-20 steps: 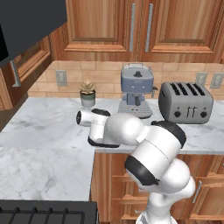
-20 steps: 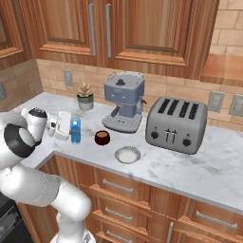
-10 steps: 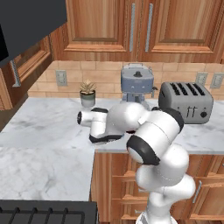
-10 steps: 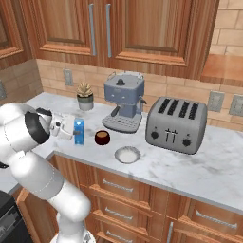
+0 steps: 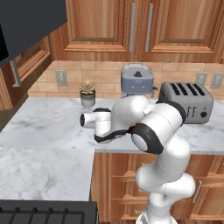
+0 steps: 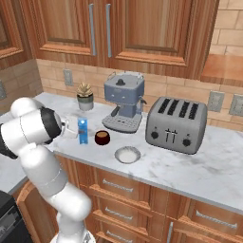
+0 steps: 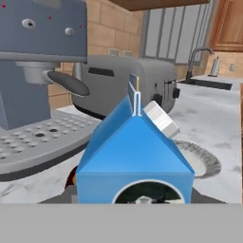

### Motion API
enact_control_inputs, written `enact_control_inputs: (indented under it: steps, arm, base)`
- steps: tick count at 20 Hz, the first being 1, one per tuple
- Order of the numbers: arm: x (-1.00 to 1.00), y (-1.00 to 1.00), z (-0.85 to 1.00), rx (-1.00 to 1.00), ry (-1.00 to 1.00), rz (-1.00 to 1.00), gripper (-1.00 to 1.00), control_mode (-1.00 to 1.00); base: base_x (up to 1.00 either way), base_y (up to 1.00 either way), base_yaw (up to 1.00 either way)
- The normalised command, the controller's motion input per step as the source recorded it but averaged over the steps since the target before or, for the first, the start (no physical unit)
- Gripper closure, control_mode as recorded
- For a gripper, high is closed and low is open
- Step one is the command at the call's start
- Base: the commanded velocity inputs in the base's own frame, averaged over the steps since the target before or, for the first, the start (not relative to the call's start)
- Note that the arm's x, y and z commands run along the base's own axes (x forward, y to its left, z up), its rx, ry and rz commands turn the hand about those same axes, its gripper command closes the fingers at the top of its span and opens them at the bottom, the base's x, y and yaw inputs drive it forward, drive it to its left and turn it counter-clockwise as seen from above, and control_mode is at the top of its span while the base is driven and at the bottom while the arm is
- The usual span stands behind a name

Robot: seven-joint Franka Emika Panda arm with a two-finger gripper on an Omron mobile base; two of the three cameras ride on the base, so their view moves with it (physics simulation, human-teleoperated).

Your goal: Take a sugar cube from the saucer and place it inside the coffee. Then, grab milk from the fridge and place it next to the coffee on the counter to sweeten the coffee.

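Blue milk now nearer the coffee.

Arm swung right; milk carried closer to coffee, now just beside.

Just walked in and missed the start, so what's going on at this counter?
The white arm is holding the blue milk carton upright in its end effector, low over the marble counter and just left of the dark red coffee mug. The white saucer sits in front of the mug to the right. The grey-blue coffee machine stands behind them.
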Motion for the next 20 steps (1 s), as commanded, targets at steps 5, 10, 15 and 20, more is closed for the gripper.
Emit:
enact_control_inputs:
  steps: [5,10,15,20]
  arm:
    - [0.0,0.0,-0.56,0.0,-0.29,-0.05,1.0,-1.0]
    - [0.0,0.02,-0.42,0.0,-0.26,-0.05,1.0,-1.0]
    - [-0.05,0.27,-0.22,0.0,-0.11,-0.05,1.0,-1.0]
    - [0.0,0.58,-0.19,0.0,0.0,-0.07,1.0,-1.0]
  base:
    - [0.0,0.0,0.0]
    - [0.0,0.0,0.0]
    - [0.0,0.0,0.0]
    - [0.0,0.0,0.0]
